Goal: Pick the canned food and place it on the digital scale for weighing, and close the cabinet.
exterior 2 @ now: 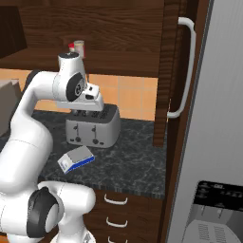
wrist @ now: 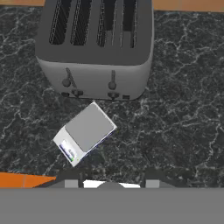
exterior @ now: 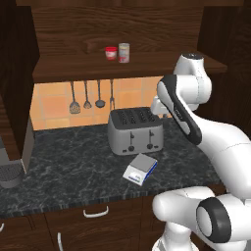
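Cabinet (exterior: 122, 29) is seen open across the top of the left base view, so the shelf can be reached; it holds the can (exterior: 124, 52) upright at upper centre, just beside a red cup (exterior: 111, 53). Toaster (exterior: 136, 130) is set mid-frame on the counter (exterior: 63, 162). Scale (exterior: 140, 168) lies bare below it, ready for loading. Gripper (wrist: 111, 181) is open wide, nothing gripped, above the scale.
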